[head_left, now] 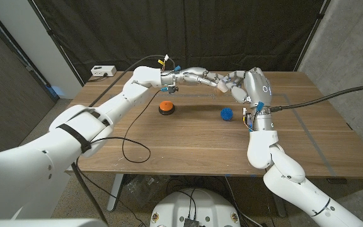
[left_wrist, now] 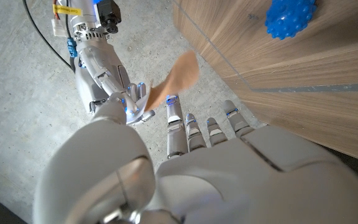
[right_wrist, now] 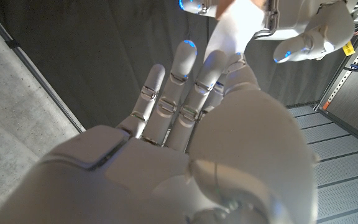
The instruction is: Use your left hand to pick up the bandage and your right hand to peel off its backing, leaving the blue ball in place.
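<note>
My two hands meet in the air above the table's far middle. The left hand [head_left: 197, 77] reaches in from the left and the right hand [head_left: 243, 85] faces it, fingertips close but not touching. Between them is the bandage [left_wrist: 180, 73], a tan strip whose white side [right_wrist: 234, 31] faces the right wrist camera. The right hand [right_wrist: 185, 137] pinches one end between thumb and fingers. The left hand [right_wrist: 303, 28] is open and holds nothing. The spiky blue ball [head_left: 226, 113] lies on the wooden table [head_left: 188, 142] below the hands, touched by neither, and the blue ball [left_wrist: 289, 15] shows in the left wrist view.
An orange round button-like object [head_left: 167, 107] sits left of the ball. A white box [head_left: 103, 70] stands at the far left corner. A black cable [head_left: 134, 144] loops over the table's left front. A dark curtain hangs behind the table.
</note>
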